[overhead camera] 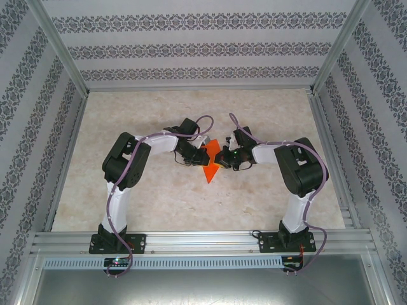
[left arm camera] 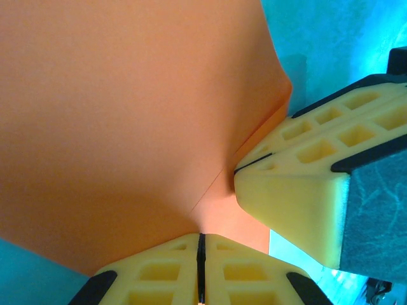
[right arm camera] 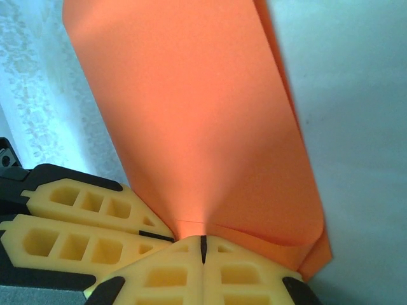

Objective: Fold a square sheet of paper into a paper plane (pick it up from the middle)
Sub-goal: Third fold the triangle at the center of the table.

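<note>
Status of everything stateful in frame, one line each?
orange paper, partly folded with overlapping layers, pinched from both sides
left gripper, jaws shut on the orange paper
right gripper, jaws shut on the orange paper

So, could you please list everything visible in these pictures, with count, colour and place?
paper: one, orange-red, partly folded, over the table's middle
table: one, pale marbled beige, under the arms
walls: three, white with dark patterned stripes, around the table
metal frame: one, silver, near edge and corners
cables: two, purple, along the arms
left arm: one, white and black, left side
right arm: one, white and black, right side
left fingers: two, yellow, shut on the paper
right fingers: two, yellow, shut on the paper
</note>
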Tool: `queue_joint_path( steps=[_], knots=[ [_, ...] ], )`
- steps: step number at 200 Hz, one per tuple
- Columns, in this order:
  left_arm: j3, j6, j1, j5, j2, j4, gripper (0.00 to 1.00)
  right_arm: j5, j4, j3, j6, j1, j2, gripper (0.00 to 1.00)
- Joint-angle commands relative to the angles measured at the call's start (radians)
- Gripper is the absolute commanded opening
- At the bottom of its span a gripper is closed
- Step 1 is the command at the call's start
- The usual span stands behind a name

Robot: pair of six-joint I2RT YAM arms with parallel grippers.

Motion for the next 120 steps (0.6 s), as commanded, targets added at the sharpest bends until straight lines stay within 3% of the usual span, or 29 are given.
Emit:
queue_joint_path(
  steps=[1, 120],
  knots=[
    [-0.047, 0.044, -0.001, -0.166, 0.059, -0.084, 0.12, 0.106, -0.092, 0.012, -0.061, -0.019, 0.005, 0.00],
    [-0.058, 0.062, -0.002, -0.185, 0.061, -0.092, 0.11, 0.217, -0.139, 0.014, -0.090, -0.078, -0.039, 0.00]
  ],
)
